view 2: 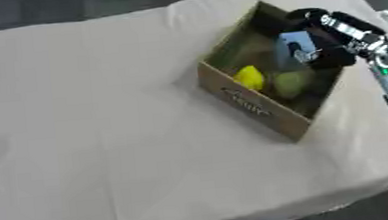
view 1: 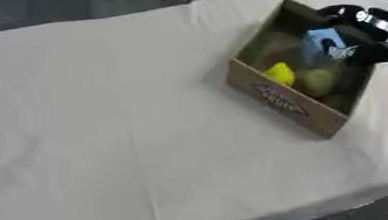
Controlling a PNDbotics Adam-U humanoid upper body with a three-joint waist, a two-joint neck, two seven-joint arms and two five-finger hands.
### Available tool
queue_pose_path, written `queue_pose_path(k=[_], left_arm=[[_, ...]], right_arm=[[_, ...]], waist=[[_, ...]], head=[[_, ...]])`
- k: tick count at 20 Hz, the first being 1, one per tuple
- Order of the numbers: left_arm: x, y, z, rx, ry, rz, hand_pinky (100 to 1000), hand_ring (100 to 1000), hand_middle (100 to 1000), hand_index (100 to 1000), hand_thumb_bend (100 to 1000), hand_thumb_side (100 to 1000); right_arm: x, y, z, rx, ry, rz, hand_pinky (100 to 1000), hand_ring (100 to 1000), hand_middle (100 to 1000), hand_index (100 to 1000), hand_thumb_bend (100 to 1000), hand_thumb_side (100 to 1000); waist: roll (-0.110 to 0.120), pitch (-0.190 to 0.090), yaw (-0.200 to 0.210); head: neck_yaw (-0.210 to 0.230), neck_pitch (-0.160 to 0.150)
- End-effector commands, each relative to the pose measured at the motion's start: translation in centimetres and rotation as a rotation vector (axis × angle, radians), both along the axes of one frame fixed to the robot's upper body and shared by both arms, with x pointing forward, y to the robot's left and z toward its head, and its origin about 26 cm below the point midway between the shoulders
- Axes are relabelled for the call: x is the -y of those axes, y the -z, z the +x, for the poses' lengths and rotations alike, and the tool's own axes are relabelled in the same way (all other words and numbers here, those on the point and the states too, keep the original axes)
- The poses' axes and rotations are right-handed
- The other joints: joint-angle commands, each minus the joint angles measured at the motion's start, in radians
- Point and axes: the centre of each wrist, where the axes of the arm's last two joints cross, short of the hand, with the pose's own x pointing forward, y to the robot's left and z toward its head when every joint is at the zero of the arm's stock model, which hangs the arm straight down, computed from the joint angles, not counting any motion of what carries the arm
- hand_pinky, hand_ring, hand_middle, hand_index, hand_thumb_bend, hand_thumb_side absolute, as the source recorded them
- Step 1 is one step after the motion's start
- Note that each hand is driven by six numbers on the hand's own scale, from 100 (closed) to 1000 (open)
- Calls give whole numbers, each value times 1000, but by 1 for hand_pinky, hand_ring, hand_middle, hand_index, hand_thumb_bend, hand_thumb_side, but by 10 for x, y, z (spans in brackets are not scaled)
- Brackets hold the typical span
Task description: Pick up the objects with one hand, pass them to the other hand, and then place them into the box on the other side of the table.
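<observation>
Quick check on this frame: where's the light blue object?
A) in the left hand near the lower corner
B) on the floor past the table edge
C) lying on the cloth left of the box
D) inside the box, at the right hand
D: the light blue object sits inside the open cardboard box, right against the right hand that reaches in from the right, beside the yellow item and green item inside.

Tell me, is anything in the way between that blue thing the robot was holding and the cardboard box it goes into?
Nothing visible is. The right hand has let go of the blue object in the box, inside its walls. Beside it lie a yellow object and a green object, already in the box.
</observation>
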Motion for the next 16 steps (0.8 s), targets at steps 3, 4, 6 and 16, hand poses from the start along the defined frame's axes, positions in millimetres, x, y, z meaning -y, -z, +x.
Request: queue_pose_path(k=[3, 4, 6, 16], left_arm=[[-3, -12, -3, 34, -3, 24, 752, 564, 665, 842, 495, 716], [-4, -12, -3, 35, -5, 24, 752, 564, 664, 842, 494, 715], [-5, -12, -4, 44, -16, 18, 751, 563, 663, 841, 492, 714], [-17, -2, -5, 136, -125, -159, 772, 588, 688, 856, 452, 715]], right_arm=[[6, -15, -2, 46, 16, -26, 1000, 896, 972, 976, 100, 222], [6, -18, -3, 62, 19, -19, 1000, 888, 963, 972, 100, 210], [3, -30, -7, 141, 30, 49, 979, 859, 930, 962, 100, 233], [-7, -96, -69, 554, 21, 648, 958, 824, 917, 879, 100, 470]], waist=[[10, -2, 0], [10, -2, 0], [10, -2, -2], [3, -5, -16]], head=[[4, -8], [6, -9], [15, -13], [116, -46]])
